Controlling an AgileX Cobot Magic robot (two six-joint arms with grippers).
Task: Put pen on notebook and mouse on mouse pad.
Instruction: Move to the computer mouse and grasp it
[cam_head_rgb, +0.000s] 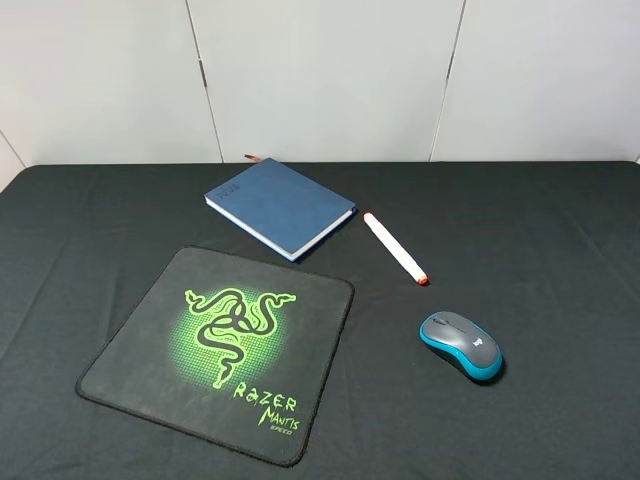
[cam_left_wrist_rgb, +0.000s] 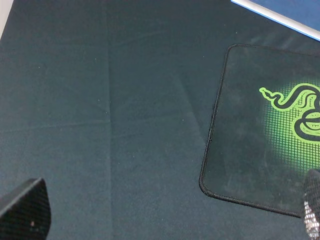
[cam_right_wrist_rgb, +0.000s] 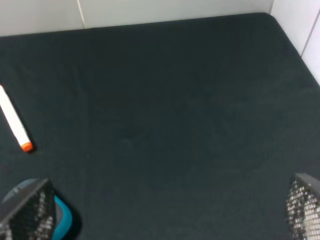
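Note:
The blue notebook (cam_head_rgb: 280, 207) lies at the back of the table, its corner showing in the left wrist view (cam_left_wrist_rgb: 295, 12). The white pen (cam_head_rgb: 394, 247) with an orange tip rests on the cloth just right of it, also seen as the pen (cam_right_wrist_rgb: 14, 121). The grey and teal mouse (cam_head_rgb: 460, 344) sits on the cloth to the front right, partly hidden behind a finger (cam_right_wrist_rgb: 27, 210). The black mouse pad (cam_head_rgb: 130, 360) with its green logo lies front left, bare. My left gripper (cam_left_wrist_rgb: 167, 215) is open above the cloth left of the pad (cam_left_wrist_rgb: 240, 165). My right gripper (cam_right_wrist_rgb: 165, 212) is open to the right of the mouse (cam_right_wrist_rgb: 64, 216). Neither gripper shows in the exterior view.
A black cloth (cam_head_rgb: 560, 230) covers the whole table. White wall panels (cam_head_rgb: 320, 70) stand behind its far edge, and the table's right corner (cam_right_wrist_rgb: 272, 17) meets the wall.

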